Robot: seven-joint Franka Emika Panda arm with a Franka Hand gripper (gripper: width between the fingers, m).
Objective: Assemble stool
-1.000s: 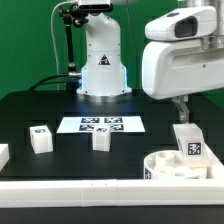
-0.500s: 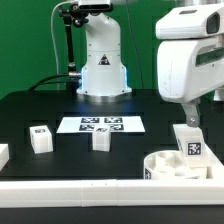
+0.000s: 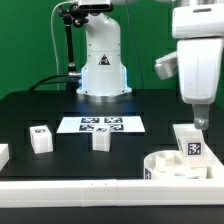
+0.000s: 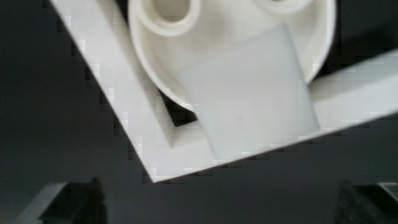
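Note:
The stool's round white seat (image 3: 168, 165) lies at the exterior view's front right, against the white rail (image 3: 90, 190). A tagged leg block (image 3: 190, 144) stands up at the seat's far side. Two more leg blocks (image 3: 40, 138) (image 3: 101, 139) stand apart on the black table, and part of another white block (image 3: 3, 155) shows at the left edge. My gripper (image 3: 201, 123) hangs just above the block at the seat, open and holding nothing. In the wrist view the seat (image 4: 222, 30), the leg (image 4: 249, 95) and the rail (image 4: 111, 85) lie below the open gripper (image 4: 222, 205), with its dark fingertips (image 4: 71, 203) well apart.
The marker board (image 3: 100, 125) lies flat in front of the arm's white base (image 3: 102, 65). The rail runs along the table's whole front edge. A black stand (image 3: 68, 40) rises at the back left.
The arm's hand has turned and still hangs over the leg block at the seat. The gripper stays open. The parts have not moved.

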